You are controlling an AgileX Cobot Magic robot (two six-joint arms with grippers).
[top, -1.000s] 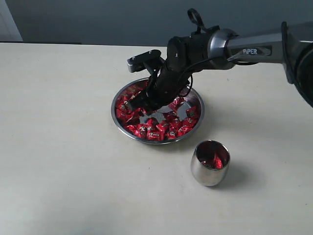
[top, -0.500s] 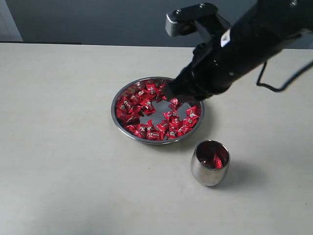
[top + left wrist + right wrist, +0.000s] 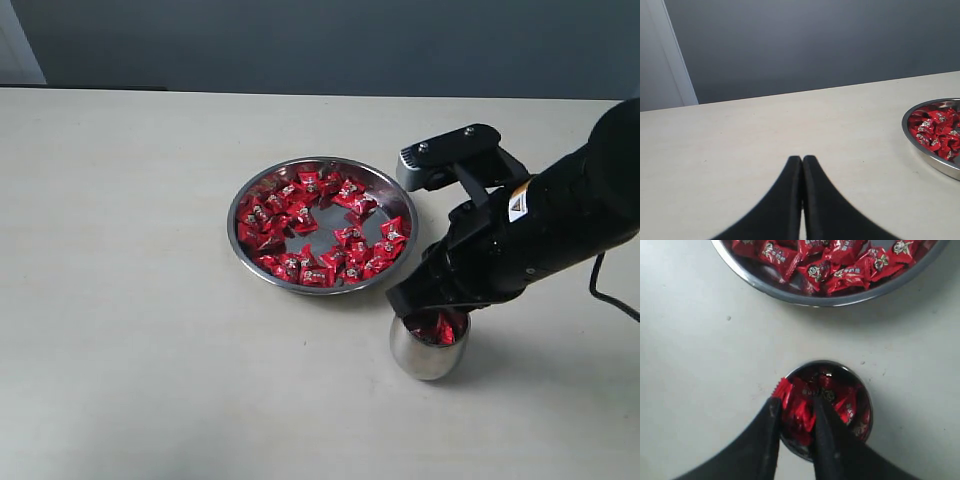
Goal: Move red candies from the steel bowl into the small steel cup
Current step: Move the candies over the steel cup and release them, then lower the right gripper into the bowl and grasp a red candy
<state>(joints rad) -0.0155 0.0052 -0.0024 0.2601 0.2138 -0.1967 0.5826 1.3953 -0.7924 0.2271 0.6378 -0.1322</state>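
Note:
The steel bowl point(image 3: 233, 226) sits mid-table, its bottom covered with many red candies point(image 3: 310, 240). In front of it and to the right stands the small steel cup point(image 3: 425, 360), with a few red candies point(image 3: 842, 402) inside. My right gripper point(image 3: 425, 308) hangs just over the cup's mouth. In the right wrist view, this gripper point(image 3: 796, 409) is shut on one red candy point(image 3: 792, 410), whose crimped end sticks out over the cup's rim point(image 3: 869, 407). My left gripper point(image 3: 802, 160) is shut on nothing, high over bare table beside the bowl point(image 3: 932, 159), and is out of the exterior view.
The pale tabletop point(image 3: 130, 330) spreads wide to the left and front of the bowl. A dark wall point(image 3: 300, 40) runs behind the table's far edge. The right arm's black body point(image 3: 540, 230) reaches in from the right.
The right arm has lifted out of the bowl and swung forward and to the right, down over the cup, with a candy in its fingers. Bowl and cup have not moved.

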